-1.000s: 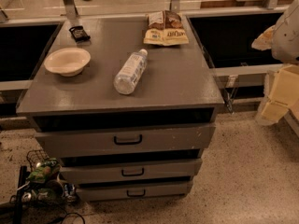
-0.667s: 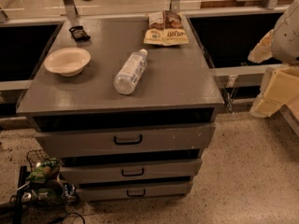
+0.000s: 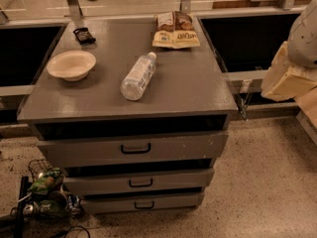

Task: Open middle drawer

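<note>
Grey painted middle drawer [image 3: 178, 179], small black rectangular pull [image 3: 140, 183], sits not pulled out, near centre under the matte grey counter [image 3: 188, 78]. On the counter: round beige bowl [image 3: 72, 65], clear plastic bottle [image 3: 138, 77] lying flat, crinkled snack bags [image 3: 175, 29]. The tool [image 3: 290, 78] is at far right, cut off by the edge and not shifted sideways since earlier; cannot tell its state.

The middle drawer [image 3: 138, 181] sits closed (end effector [image 3: 290, 76] at right edge, well apart).
</note>
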Available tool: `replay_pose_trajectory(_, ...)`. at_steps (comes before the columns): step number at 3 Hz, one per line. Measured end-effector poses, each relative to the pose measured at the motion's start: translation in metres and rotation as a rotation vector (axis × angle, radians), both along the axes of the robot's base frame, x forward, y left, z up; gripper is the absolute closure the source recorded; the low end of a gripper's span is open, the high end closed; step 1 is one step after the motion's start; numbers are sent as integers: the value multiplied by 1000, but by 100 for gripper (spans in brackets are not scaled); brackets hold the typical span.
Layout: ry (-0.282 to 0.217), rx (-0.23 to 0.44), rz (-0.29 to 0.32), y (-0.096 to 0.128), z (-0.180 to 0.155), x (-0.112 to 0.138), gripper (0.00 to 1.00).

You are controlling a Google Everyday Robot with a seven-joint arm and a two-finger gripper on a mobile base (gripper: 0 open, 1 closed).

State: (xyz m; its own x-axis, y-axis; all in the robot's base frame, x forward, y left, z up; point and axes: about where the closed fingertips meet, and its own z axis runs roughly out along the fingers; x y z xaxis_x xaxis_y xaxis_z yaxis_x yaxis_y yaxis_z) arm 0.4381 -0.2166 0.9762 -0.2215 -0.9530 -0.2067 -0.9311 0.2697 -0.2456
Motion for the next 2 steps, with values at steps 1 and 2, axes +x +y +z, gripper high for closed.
replay_pose_trajectory(1,0,0,0,0,0,0,94)
replay_pose_trajectory(2,-78,9,-21,14,10,-1,100)
